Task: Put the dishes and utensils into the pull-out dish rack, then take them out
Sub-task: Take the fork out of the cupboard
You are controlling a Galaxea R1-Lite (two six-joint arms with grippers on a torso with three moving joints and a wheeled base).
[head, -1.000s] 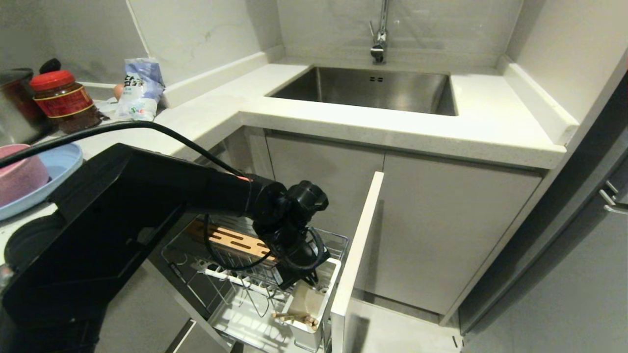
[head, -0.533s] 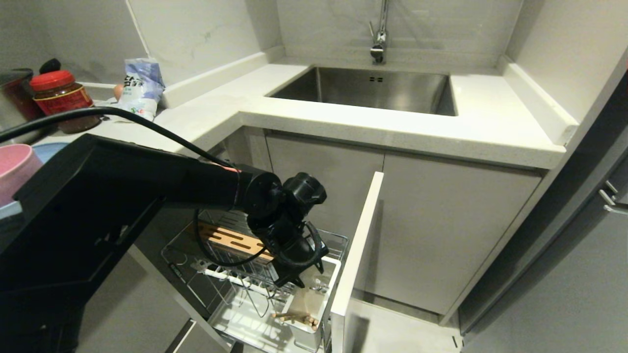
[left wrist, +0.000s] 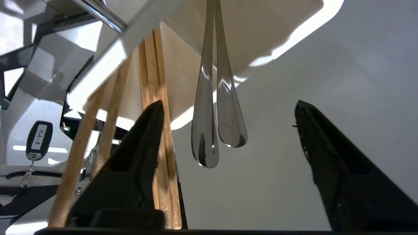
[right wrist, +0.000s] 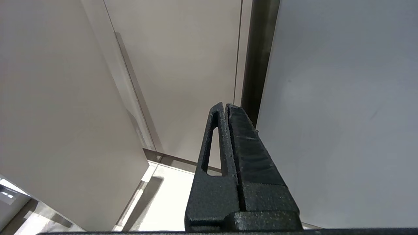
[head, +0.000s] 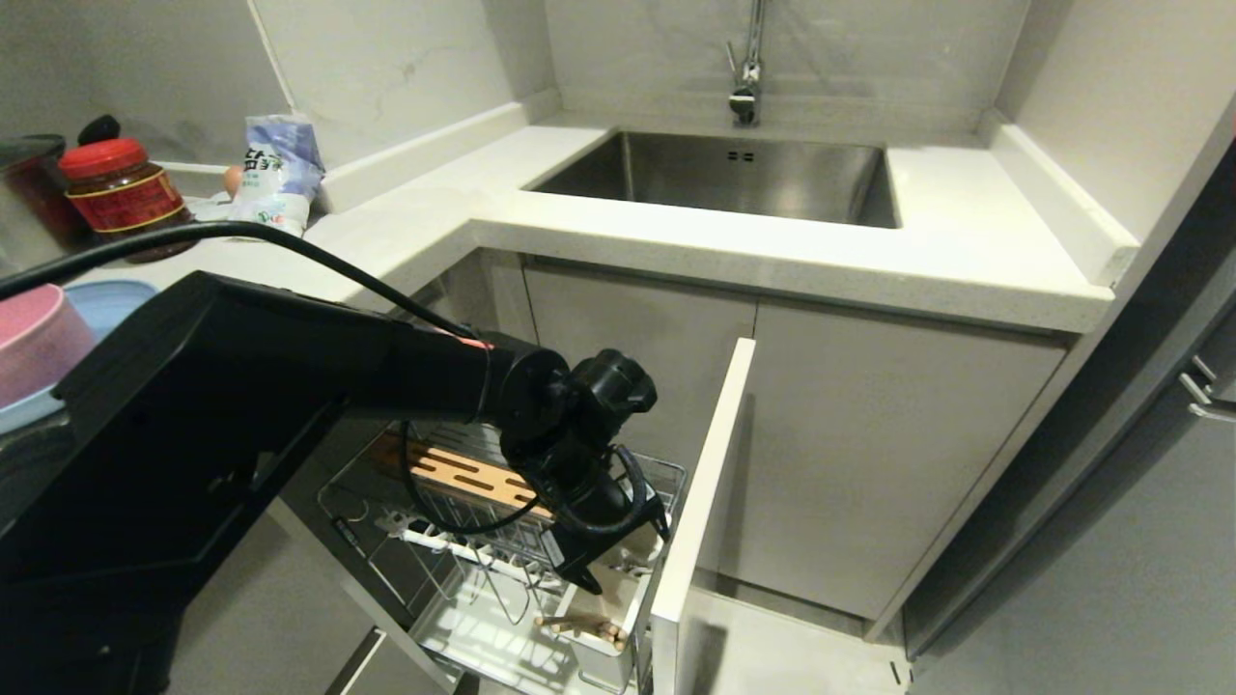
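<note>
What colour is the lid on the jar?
Red lid, clearest in the head view.

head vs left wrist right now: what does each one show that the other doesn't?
Head only: the sink, the pink bowl on the blue plate on the counter, the rack's wooden bar, and the whole left arm.
Left wrist only: two metal handles hanging free between the open fingers.
Both: the left gripper at the white utensil cup, and the chopsticks in it.
</note>
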